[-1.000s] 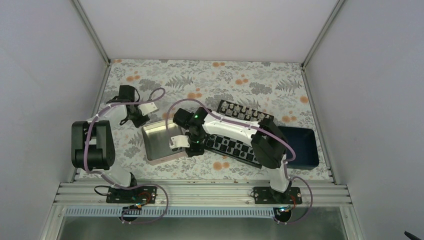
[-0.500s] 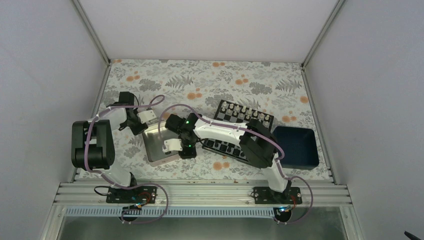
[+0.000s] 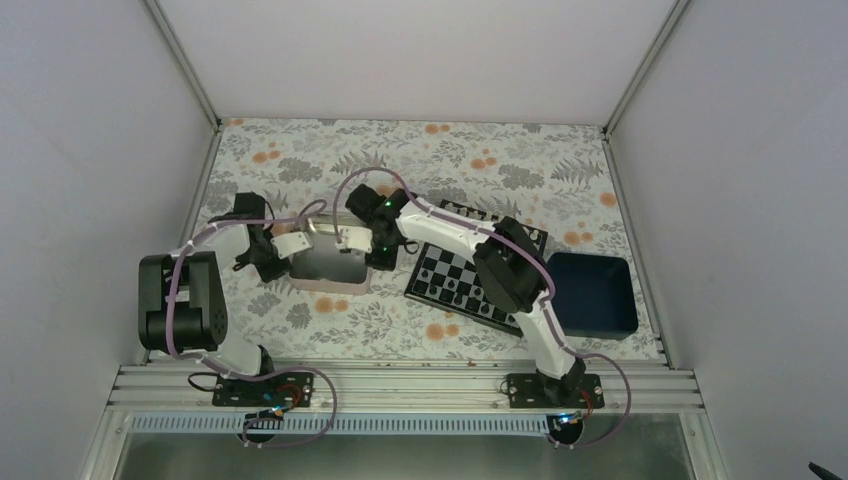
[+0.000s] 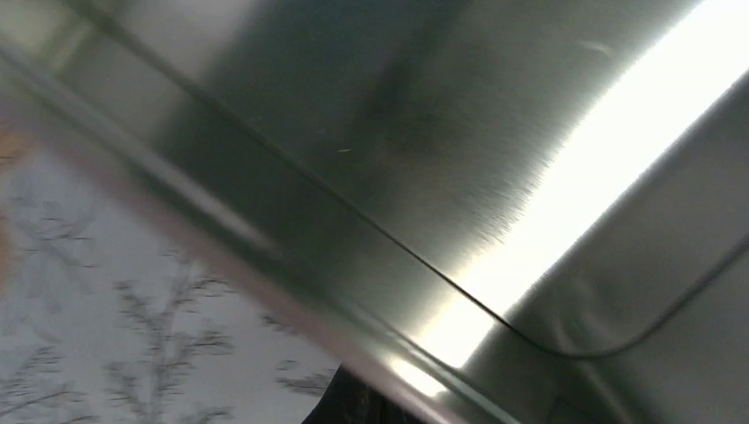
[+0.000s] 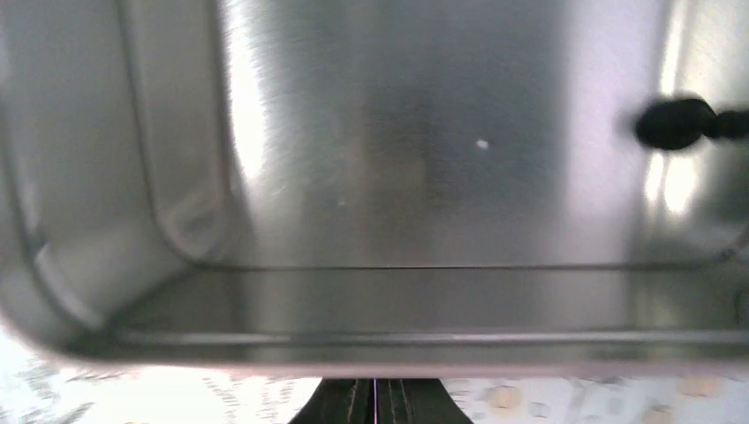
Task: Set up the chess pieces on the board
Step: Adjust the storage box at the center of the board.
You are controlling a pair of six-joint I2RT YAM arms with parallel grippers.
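Far left, your left gripper (image 3: 290,246) is pressed against the left rim of the silver tin (image 3: 325,270). Its wrist view is mostly blurred metal, so you cannot tell how wide the fingers stand. The tin looks tipped between both arms. Your right gripper (image 3: 352,240) sits at the right rim with its fingers barely in view, so that grip is unclear too. One black chess piece (image 5: 676,124) lies loose inside the tin. To the right, the board (image 3: 455,272) is just beside the tin, with the dark blue tray (image 3: 595,290) beyond it. The risk is an uneven tip that sends the piece sliding out onto the floral table (image 3: 300,150), or a swing of the tin that knocks the board askew.
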